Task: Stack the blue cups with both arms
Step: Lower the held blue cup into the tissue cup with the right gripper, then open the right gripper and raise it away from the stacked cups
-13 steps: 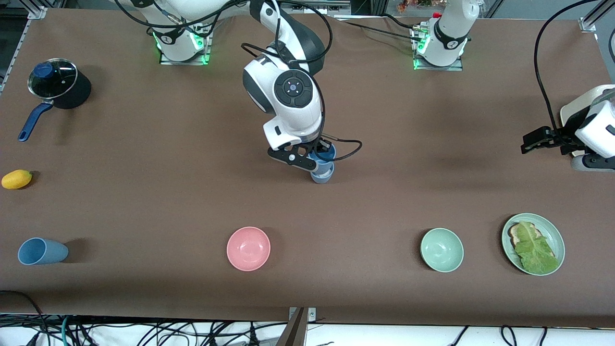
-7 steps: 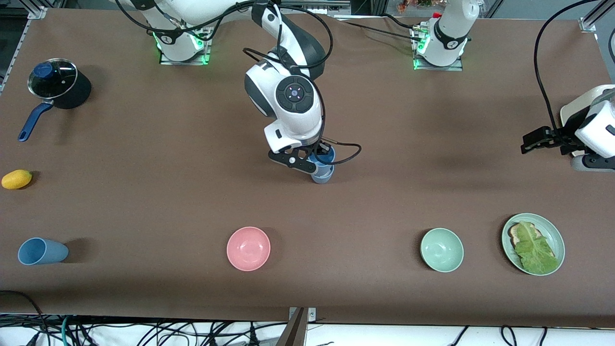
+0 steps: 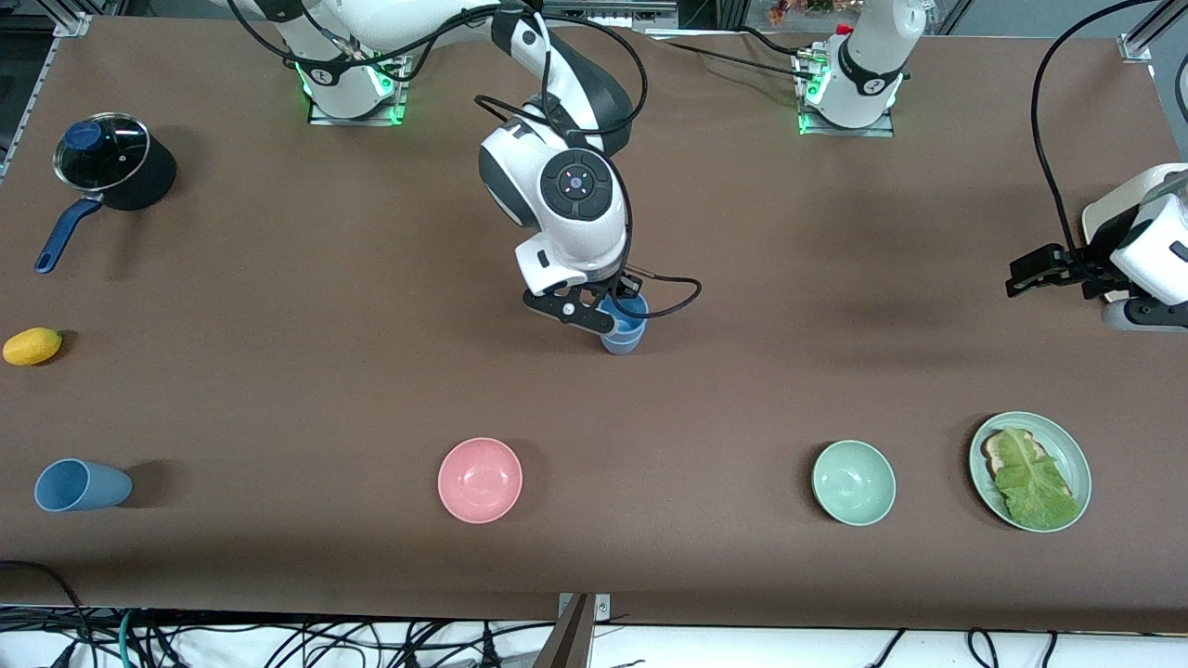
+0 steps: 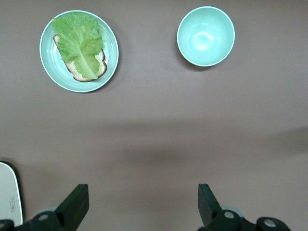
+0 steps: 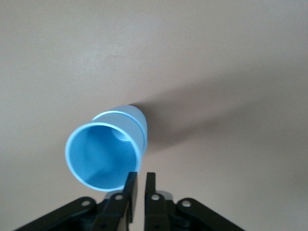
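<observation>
Two blue cups point(image 3: 624, 327) stand nested in the middle of the table, the upper one point(image 5: 103, 156) sunk into the lower one point(image 5: 135, 115). My right gripper point(image 3: 608, 314) sits at the upper cup's rim, its fingers point(image 5: 130, 185) pinched almost together on the wall. A third blue cup point(image 3: 79, 485) lies on its side near the front edge at the right arm's end. My left gripper point(image 3: 1021, 276) waits open and empty over the left arm's end of the table; its fingers point(image 4: 77, 199) stand wide apart above bare table.
A pink bowl point(image 3: 480, 480) and a pale green bowl point(image 3: 853, 482) sit near the front edge. A green plate with bread and lettuce point(image 3: 1030, 470) lies beside the green bowl. A lidded pot point(image 3: 104, 160) and a yellow fruit point(image 3: 32, 345) sit at the right arm's end.
The right wrist has shifted slightly, and the upper cup has sunk a little deeper into the lower one. The left arm has not moved.
</observation>
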Robot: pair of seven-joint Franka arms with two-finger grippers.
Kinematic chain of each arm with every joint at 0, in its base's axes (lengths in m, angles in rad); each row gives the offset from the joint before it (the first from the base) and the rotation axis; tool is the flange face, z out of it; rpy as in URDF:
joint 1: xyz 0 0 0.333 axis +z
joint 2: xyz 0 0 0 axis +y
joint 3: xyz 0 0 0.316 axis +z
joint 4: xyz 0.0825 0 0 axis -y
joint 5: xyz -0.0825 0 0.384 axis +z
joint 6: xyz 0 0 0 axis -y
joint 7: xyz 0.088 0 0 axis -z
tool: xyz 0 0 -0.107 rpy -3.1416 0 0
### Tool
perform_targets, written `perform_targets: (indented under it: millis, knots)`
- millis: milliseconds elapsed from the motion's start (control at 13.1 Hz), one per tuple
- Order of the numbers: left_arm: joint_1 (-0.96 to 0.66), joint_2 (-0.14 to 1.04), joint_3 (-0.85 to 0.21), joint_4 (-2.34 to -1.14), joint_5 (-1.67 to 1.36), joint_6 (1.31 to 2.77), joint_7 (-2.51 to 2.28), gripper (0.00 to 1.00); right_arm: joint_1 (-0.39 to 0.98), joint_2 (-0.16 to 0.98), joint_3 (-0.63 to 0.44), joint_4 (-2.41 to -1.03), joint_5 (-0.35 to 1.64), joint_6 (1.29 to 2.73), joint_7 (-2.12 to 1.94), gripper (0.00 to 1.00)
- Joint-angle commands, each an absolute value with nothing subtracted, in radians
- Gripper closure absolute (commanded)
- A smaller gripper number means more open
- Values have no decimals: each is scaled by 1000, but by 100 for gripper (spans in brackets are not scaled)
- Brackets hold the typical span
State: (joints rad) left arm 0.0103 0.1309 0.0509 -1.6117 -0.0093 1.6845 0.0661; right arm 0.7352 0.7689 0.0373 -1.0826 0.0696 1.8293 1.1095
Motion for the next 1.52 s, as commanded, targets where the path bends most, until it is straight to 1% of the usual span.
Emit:
perform_targets:
  millis: [0,152,229,305,381,457,610,915,991,1143,1372,1448]
  knots:
    - [3,135,60,-1614,-29,1694,89,0,733,773,26,-1042,61,1796,1120,44]
    - [3,133,60,-1614,-29,1694,90,0,709,762,17,-1040,61,1763,1102,32]
    - [3,133,60,-1614,-29,1694,91,0,666,746,20,-1040,64,1746,1056,24]
    - [3,132,60,-1614,-31,1692,91,0,616,727,23,-1040,69,1726,986,18]
    - [3,132,60,-1614,-31,1692,91,0,562,716,28,-1040,72,1695,903,4]
    - [5,133,60,-1614,-31,1692,91,0,511,698,25,-1042,74,1663,817,0]
    - [5,132,60,-1615,-29,1692,91,0,436,625,22,-1046,71,1584,689,0]
    - [3,133,60,-1615,-29,1692,89,0,325,526,-40,-1055,71,1381,493,0]
    - [3,133,60,-1615,-29,1692,89,0,313,493,-64,-1077,74,1376,448,0]
    - [2,133,60,-1615,-29,1692,89,0,261,367,-77,-1245,75,1435,340,0]
    - [3,135,60,-1617,-29,1692,89,0,123,197,-68,-1473,90,1511,195,0]
    - [5,133,60,-1618,-29,1692,89,0,68,145,-34,-1544,86,1540,172,0]
